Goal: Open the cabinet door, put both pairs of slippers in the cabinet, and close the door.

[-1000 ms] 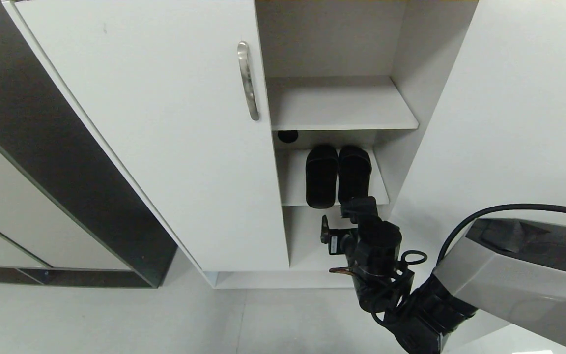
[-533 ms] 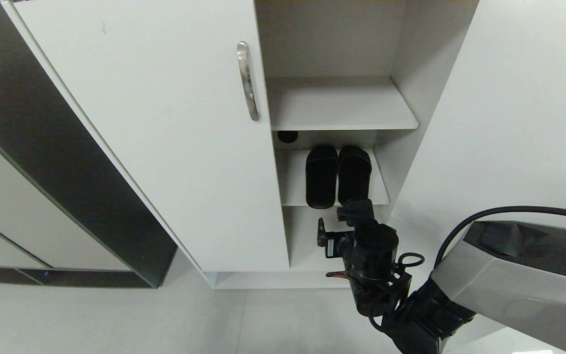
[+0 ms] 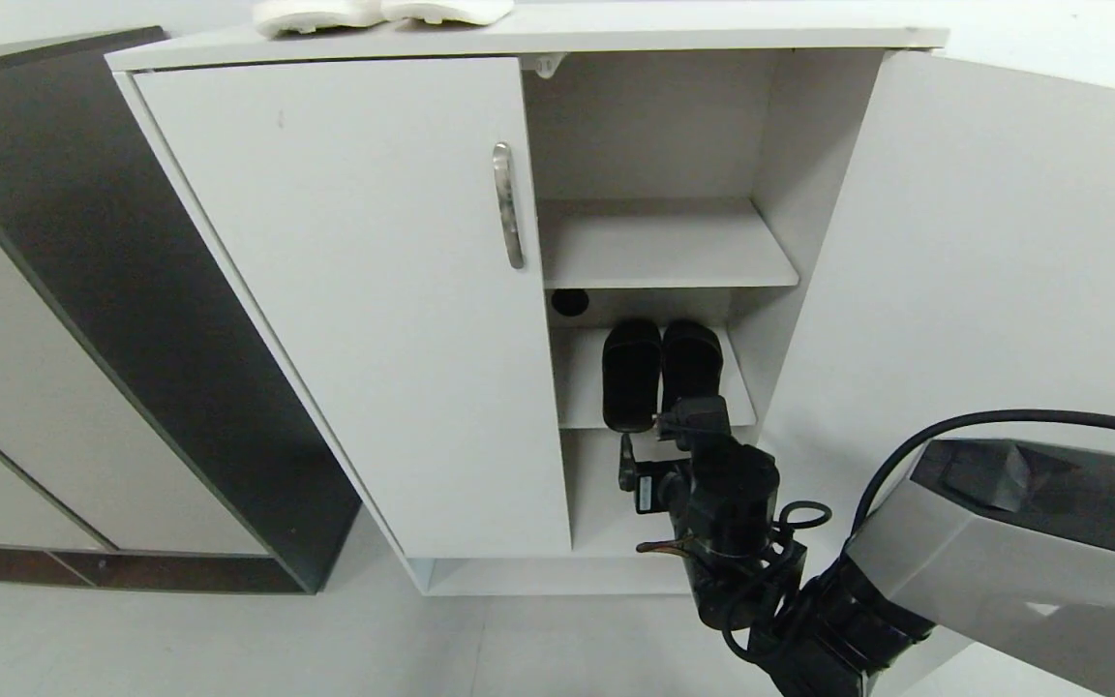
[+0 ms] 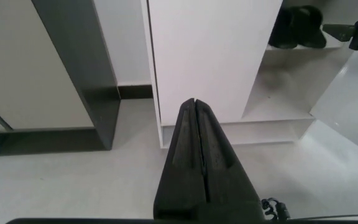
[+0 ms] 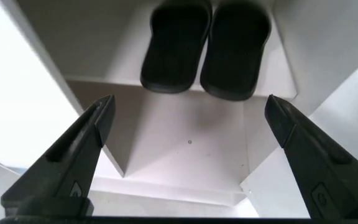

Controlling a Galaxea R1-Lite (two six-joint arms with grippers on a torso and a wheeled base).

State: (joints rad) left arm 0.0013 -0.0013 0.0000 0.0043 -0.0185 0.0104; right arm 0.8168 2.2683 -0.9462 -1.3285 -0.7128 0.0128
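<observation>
Nearest, at the lower centre of the head view, the right gripper (image 3: 659, 438) hung before the cabinet's bottom bay, its fingers spread wide and holding nothing. The left gripper (image 4: 194, 109) faced the foot of the cabinet (image 3: 538, 39) and the floor before it, its fingers pressed together on nothing.

Just beyond the right gripper, the black slippers (image 3: 660, 373) lay side by side on the middle shelf (image 3: 577, 387), toes inward. Their heels seemed to overhang the shelf's front edge, though the angle made that hard to settle. If they did, the spread fingers so close beneath could catch a heel in rising and drag the pair out. A jutting heel might also stop the door from shutting.

The right door (image 3: 954, 271) stood wide open at the right of the frame, with the arm between it and the cabinet's side. Swung shut too soon, it would strike the arm. The left door (image 3: 354, 290) was shut.

Farther in, the upper shelf (image 3: 664, 247) looked the natural place for the second pair.

Farthest, at the top edge left of centre, the white slippers (image 3: 378, 12) lay on the cabinet's top, cut off by the frame and not yet put inside. A reach up there could knock the top panel's lip. It could also shove the slippers backward instead of gripping them, or lift one and leave its mate.
</observation>
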